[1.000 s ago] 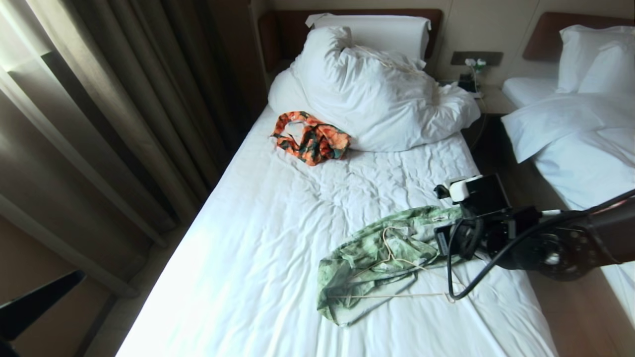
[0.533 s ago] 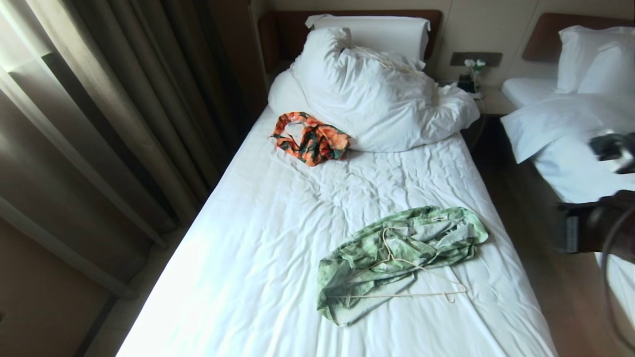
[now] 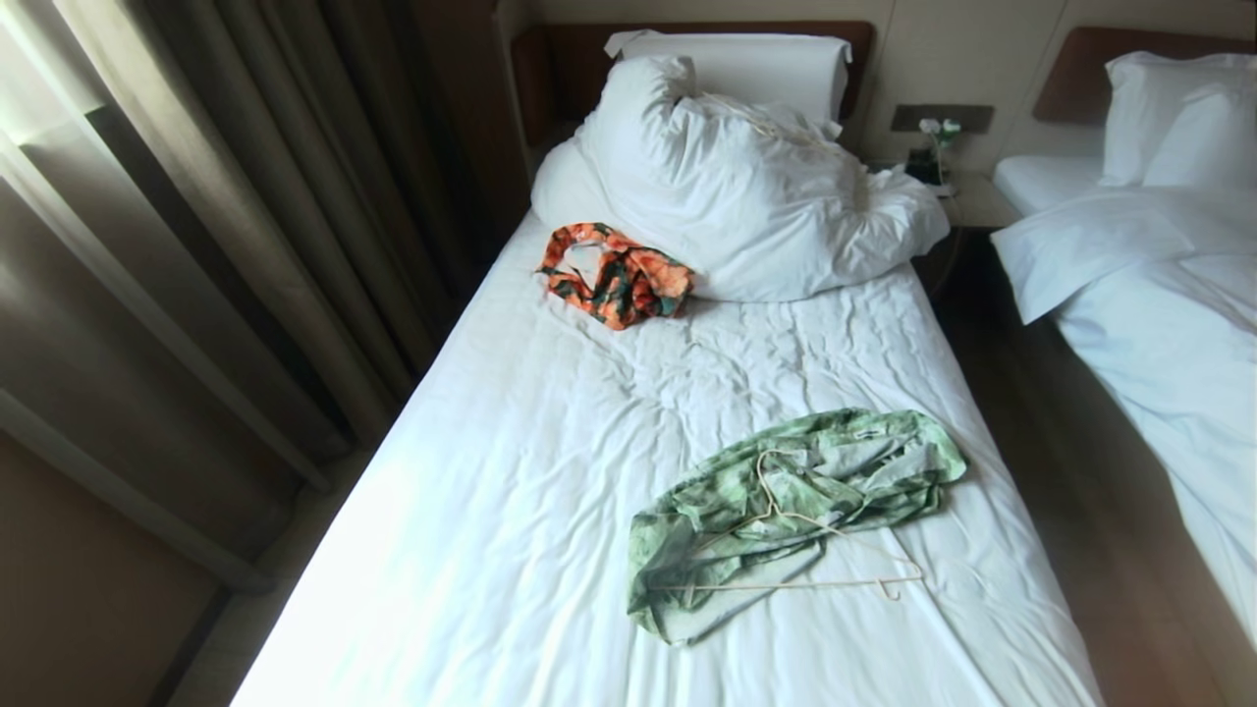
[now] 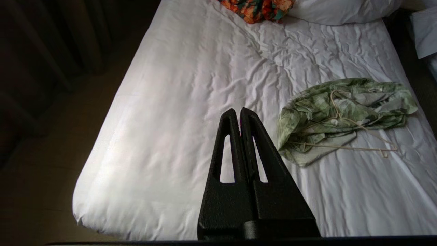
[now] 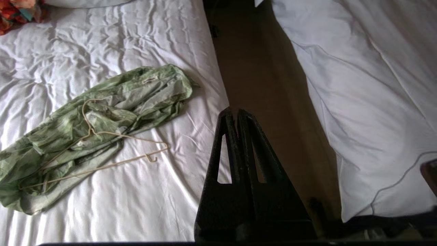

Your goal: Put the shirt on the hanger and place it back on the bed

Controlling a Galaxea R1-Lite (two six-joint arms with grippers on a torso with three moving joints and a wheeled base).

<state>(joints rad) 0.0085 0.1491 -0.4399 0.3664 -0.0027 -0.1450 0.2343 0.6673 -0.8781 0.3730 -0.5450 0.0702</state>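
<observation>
My left gripper (image 4: 240, 112) hangs closest to me, fingers pressed together on nothing, above the near end of the bed (image 3: 471, 550). My right gripper (image 5: 235, 114) is pinched together and empty too, over the dark floor strip (image 5: 269, 102) between the two beds. Neither arm shows in the head view.

On the sheet, at about five o'clock from the bed's middle, lies the shirt (image 3: 786, 511), crumpled into a long green bundle running from seven o'clock up to one o'clock. The hanger (image 3: 800, 550) rests on top of it, not inside: the hook curls over the cloth near the bundle's middle, the bar lies along the shirt's near edge, and its right end pokes out onto bare sheet at four o'clock. By my reading the hanging itself is not done; the shoulders are not on the wire.

To do this step well, I judge I should part both sets of fingers first, take the exposed hanger end with the right, and use the left to find the collar or an open hem, which I cannot make out in the crumple. The thin wire lies flat on soft sheet, so I should pinch low and avoid snagging the bedding.

Farther up, at eleven o'clock, sits an orange garment (image 3: 617, 273), just beside the white duvet bunched up in front of the pillow at the headboard (image 3: 570, 69). A second bed (image 3: 1159, 295) stands at two o'clock.
</observation>
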